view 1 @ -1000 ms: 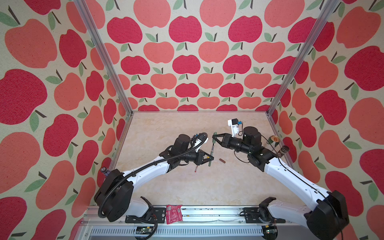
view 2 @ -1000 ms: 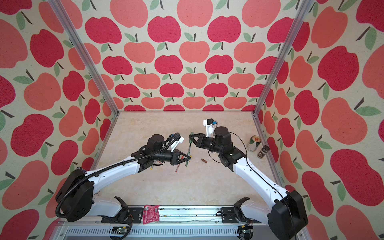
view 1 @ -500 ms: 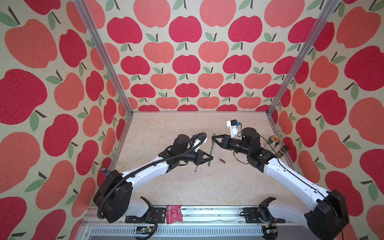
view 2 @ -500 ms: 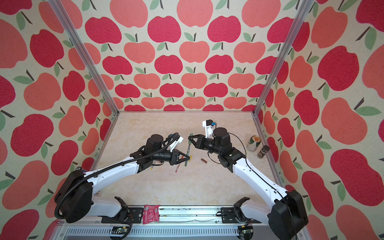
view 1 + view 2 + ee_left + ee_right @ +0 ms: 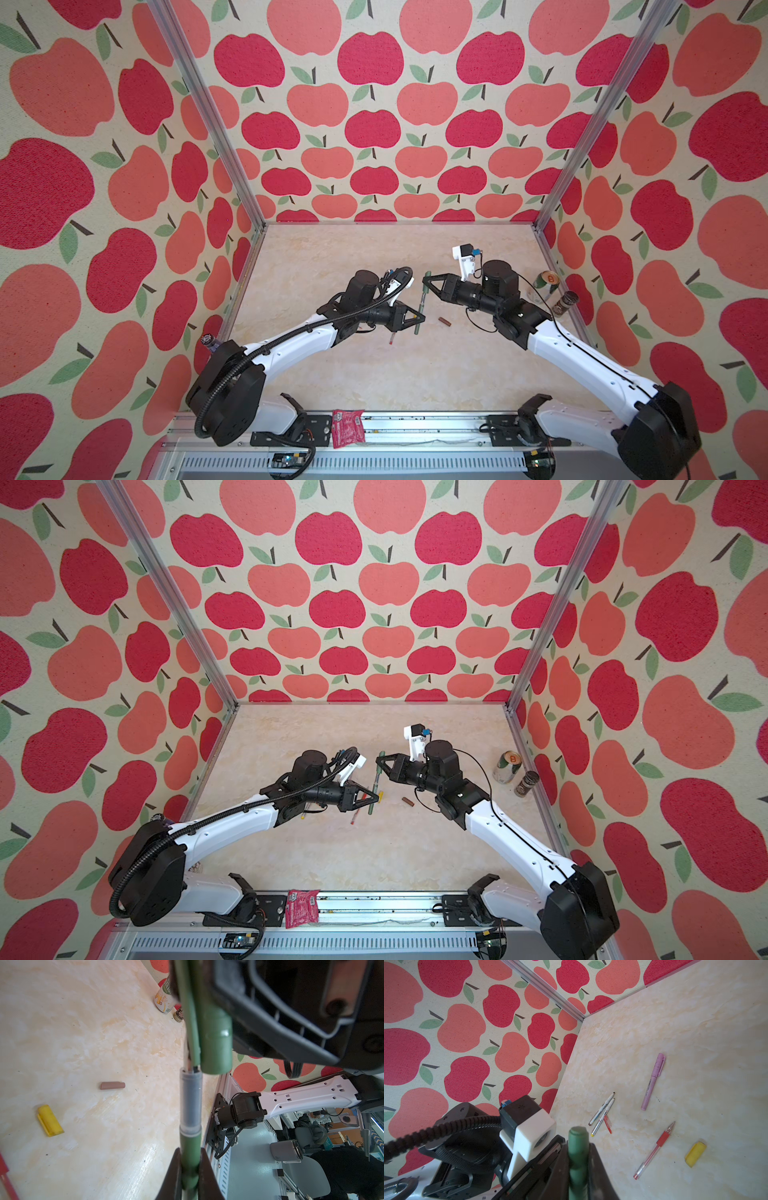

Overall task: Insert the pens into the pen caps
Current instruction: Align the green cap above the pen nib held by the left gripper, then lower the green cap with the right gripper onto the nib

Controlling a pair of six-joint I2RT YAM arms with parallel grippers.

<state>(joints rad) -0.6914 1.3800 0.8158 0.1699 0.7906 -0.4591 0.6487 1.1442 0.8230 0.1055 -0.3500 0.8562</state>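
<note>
Here the left gripper [image 5: 190, 1169] clamps the slim dark green pen [image 5: 190, 1103], the right gripper [image 5: 578, 1158] pinches its stubby green cap [image 5: 216, 1043], not seated yet. Only the lilac plastic pen [image 5: 653, 1082] lies capped.

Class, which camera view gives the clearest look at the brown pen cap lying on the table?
The left wrist view: the brown pen cap lies large, sharp and uncovered on the table. Both top views show it only as a tiny brown speck. The right wrist view does not show it at all.

Red pen [image 5: 7, 1183] cut off at the left wrist view's edge, tip of green pen [image 5: 190, 1147] obscured by blurred green cap [image 5: 216, 1043].
</note>
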